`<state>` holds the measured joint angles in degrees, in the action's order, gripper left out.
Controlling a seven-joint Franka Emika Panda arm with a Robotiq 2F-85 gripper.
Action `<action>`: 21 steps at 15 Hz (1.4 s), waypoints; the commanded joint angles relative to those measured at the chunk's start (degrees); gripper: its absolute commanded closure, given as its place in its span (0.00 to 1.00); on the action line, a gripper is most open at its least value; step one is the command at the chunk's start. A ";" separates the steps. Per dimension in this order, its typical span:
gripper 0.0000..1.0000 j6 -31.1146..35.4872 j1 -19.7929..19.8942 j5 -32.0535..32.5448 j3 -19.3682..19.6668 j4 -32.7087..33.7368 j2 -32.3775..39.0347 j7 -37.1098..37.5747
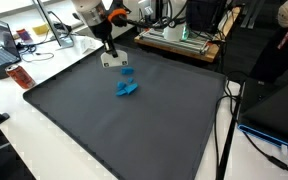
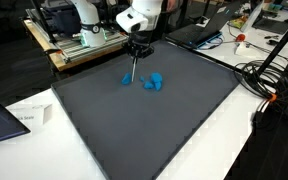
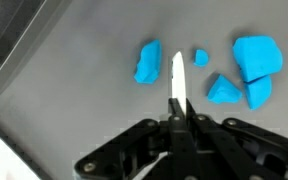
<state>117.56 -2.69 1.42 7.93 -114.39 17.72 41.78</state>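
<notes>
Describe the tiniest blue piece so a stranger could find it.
On the dark grey mat, blue pieces lie ahead of the hand. In the wrist view the tiniest piece sits just right of the white stick, far smaller than its neighbours.

Grey mat (image 1: 134,130), white table (image 1: 24,125), perhaps lab

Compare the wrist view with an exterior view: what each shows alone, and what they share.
Wrist view only: the fingers shut on a thin white tool. An exterior view only: the white arm, the whole dark mat's edges, and the white table under it. Shared: blue pieces on the mat, with the tool beside them.
</notes>
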 commanded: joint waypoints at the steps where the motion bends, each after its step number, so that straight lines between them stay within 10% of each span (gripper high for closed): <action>1: 0.99 0.67 -1.68 6.74 -0.18 -4.94 -5.30 4.04; 15: 0.99 5.84 -4.32 36.84 -2.20 -12.55 -5.76 29.52; 21: 0.99 3.07 -3.75 39.99 -3.31 -12.16 -2.22 35.31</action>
<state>122.14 -6.90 40.60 5.60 -126.95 13.94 74.76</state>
